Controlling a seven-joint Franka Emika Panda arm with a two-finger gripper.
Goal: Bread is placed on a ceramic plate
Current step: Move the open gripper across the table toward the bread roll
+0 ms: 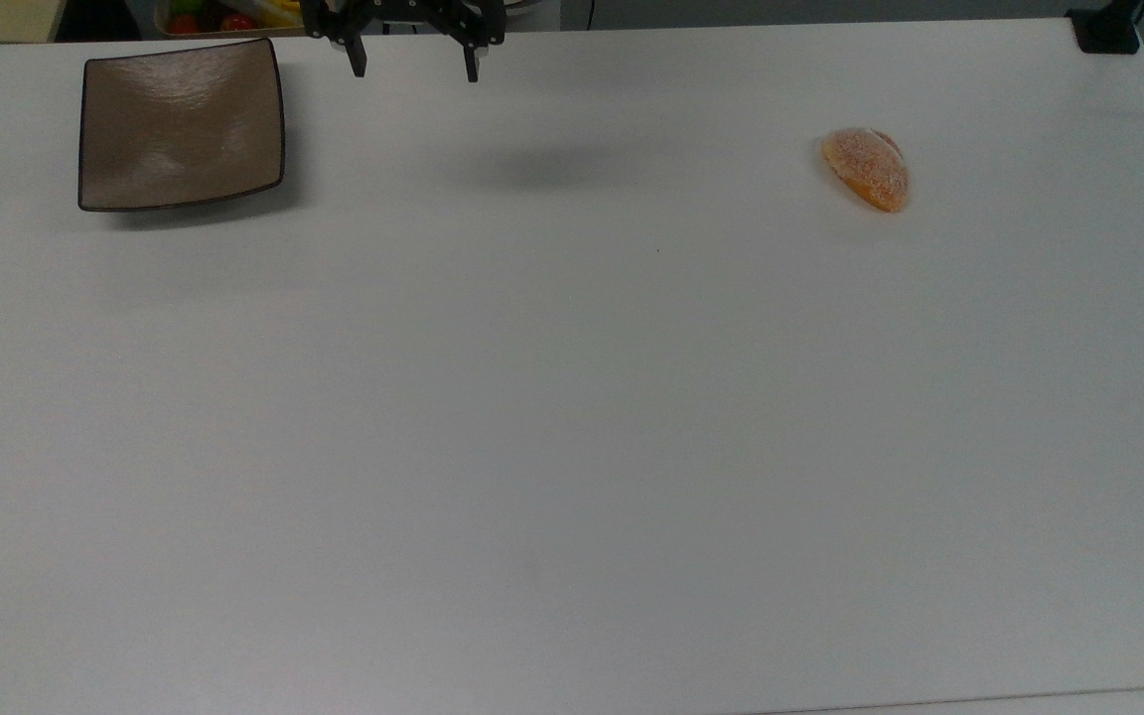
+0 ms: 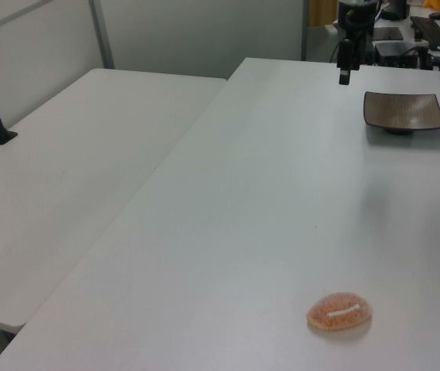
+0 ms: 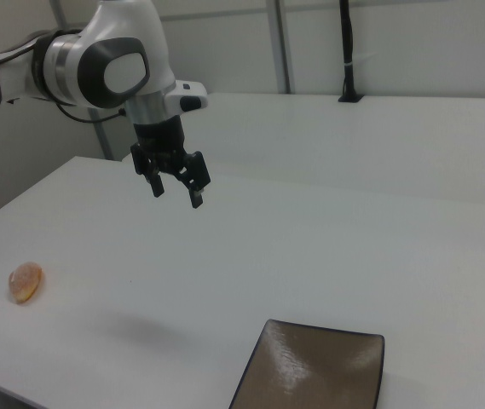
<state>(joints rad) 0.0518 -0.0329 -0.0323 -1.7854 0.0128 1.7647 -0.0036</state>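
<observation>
The small oval orange-brown bread (image 1: 866, 169) lies on the white table (image 1: 572, 417) at 2 o'clock in the top view, well apart from the square brown ceramic plate (image 1: 181, 125) at 10 o'clock. The black two-finger gripper (image 1: 416, 68) hangs with jaws apart. The bread is probably light and soft (easy to crush), so hold it gently across its narrow sides.

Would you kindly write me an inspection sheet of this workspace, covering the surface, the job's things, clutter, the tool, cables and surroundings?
Surface: white table, bare apart from the two job items.
Job's things: bread lies on the table at the top view's right; ceramic plate sits at the top view's upper left, holding nothing. They are far apart.
Clutter: nothing seen on the table.
Tool: tool hangs above the table, fingers open, holding nothing, nearer the plate than the bread in the top view.
Cables: nothing seen on the table.
Surroundings: second white table alongside; black post standing on it.
</observation>
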